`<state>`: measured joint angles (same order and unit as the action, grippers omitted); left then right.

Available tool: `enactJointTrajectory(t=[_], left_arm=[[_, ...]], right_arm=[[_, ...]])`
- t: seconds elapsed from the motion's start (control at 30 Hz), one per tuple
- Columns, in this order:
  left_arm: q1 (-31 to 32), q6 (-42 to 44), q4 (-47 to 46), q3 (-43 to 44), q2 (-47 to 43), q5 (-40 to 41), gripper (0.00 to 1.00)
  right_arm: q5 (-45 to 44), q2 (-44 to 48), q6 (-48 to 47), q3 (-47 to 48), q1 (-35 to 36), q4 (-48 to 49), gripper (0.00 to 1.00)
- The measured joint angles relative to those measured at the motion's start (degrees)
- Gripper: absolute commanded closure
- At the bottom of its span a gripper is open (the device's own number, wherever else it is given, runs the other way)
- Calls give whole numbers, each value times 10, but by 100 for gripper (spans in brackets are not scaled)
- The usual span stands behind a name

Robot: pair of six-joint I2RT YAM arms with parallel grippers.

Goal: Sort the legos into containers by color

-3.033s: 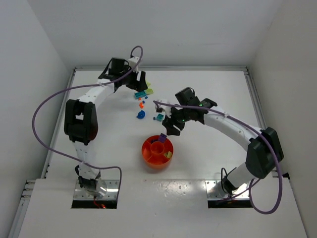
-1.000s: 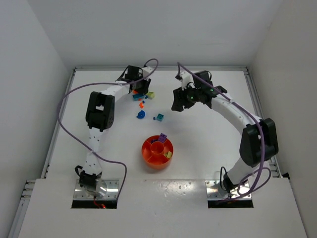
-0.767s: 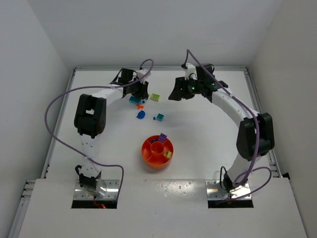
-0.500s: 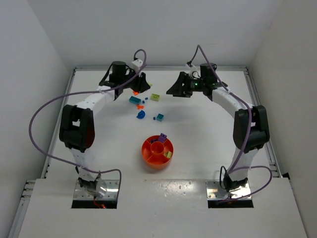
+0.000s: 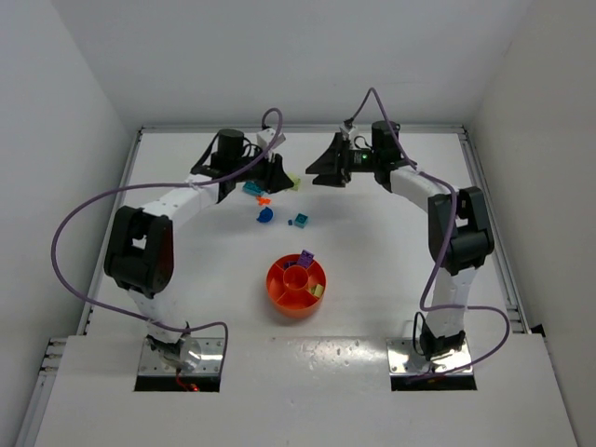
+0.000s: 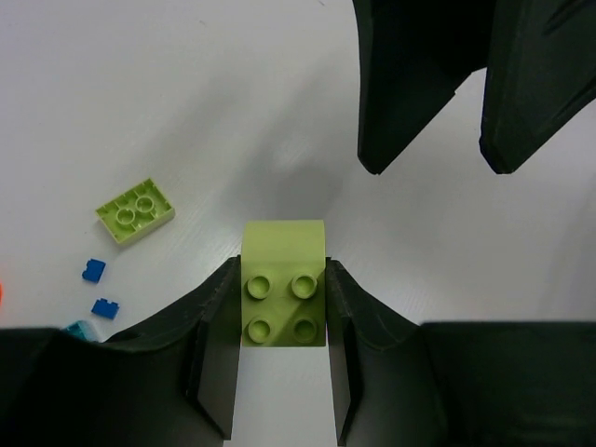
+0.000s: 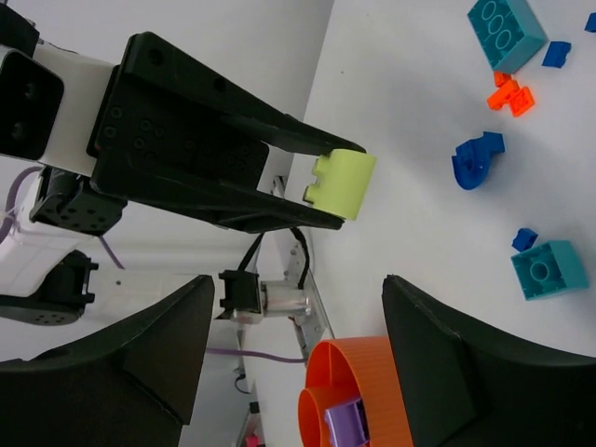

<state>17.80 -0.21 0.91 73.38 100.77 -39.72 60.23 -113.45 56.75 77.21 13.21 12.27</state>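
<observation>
Over the far middle of the table (image 5: 400, 251), your left claw (image 6: 283, 279) pinches a lime brick (image 6: 283, 303) by its flat sides. The right claw (image 7: 298, 289) faces it, spread wide and empty. If one lets go before the other closes, that hard, slick plastic will likely drop, bounce and scatter the loose legos (image 5: 264, 215) below. It has four studs and one rounded end. The round orange tray (image 5: 273, 287), with its wedge sections, sits well apart, nearer you.

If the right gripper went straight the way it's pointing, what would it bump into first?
Probably the lime-green plastic brick pinched in the left gripper, straight ahead of the right gripper; depth is unclear.
</observation>
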Motion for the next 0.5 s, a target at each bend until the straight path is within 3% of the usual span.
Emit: enactJointTrajectory(t=[0.5], left_arm=[[21,22,5,-1,-14,-27,81]], right_arm=[[7,-21,21,-7,2,9,25]])
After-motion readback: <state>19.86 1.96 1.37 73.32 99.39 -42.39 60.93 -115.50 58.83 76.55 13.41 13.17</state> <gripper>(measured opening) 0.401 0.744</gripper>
